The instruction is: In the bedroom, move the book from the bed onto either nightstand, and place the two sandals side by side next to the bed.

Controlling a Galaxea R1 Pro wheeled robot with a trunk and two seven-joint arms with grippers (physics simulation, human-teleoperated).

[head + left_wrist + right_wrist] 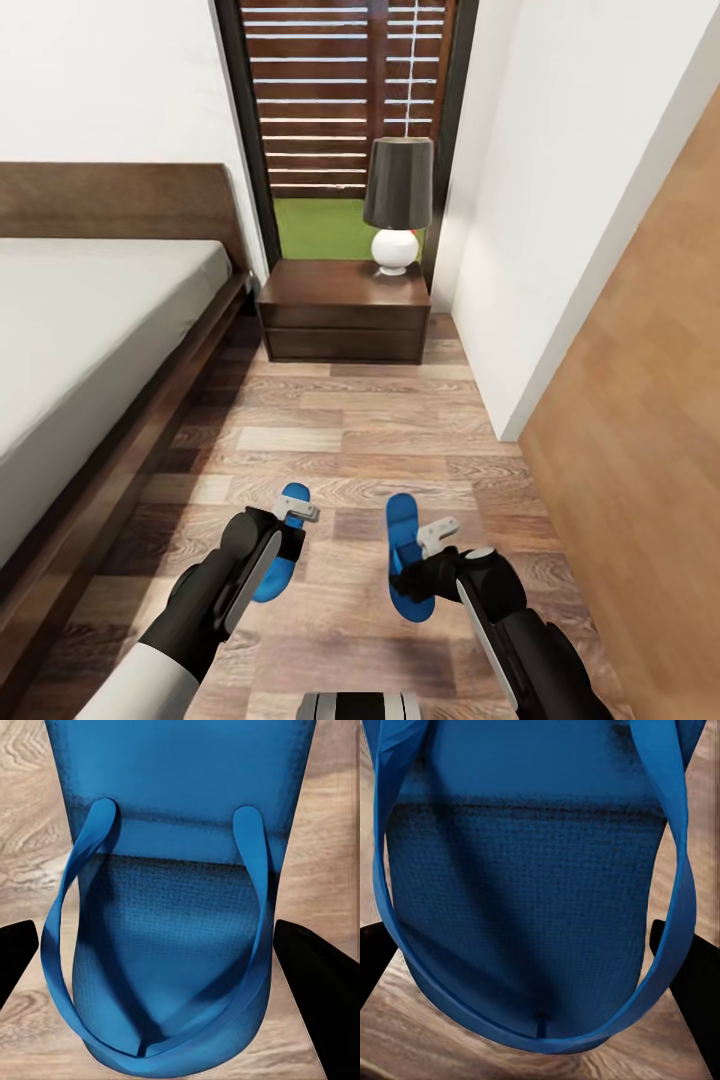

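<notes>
Evenly lit simulator render with soft daylight. The white walls (pixel 130 90) are bright, and the wood floor (pixel 350 430) darkens in shadow along the bed (pixel 90 330) and by the nightstand (pixel 345 312). No glare. Straight lines lean outward toward the head view's edges. Both wrist views look slightly soft and grainy.
</notes>
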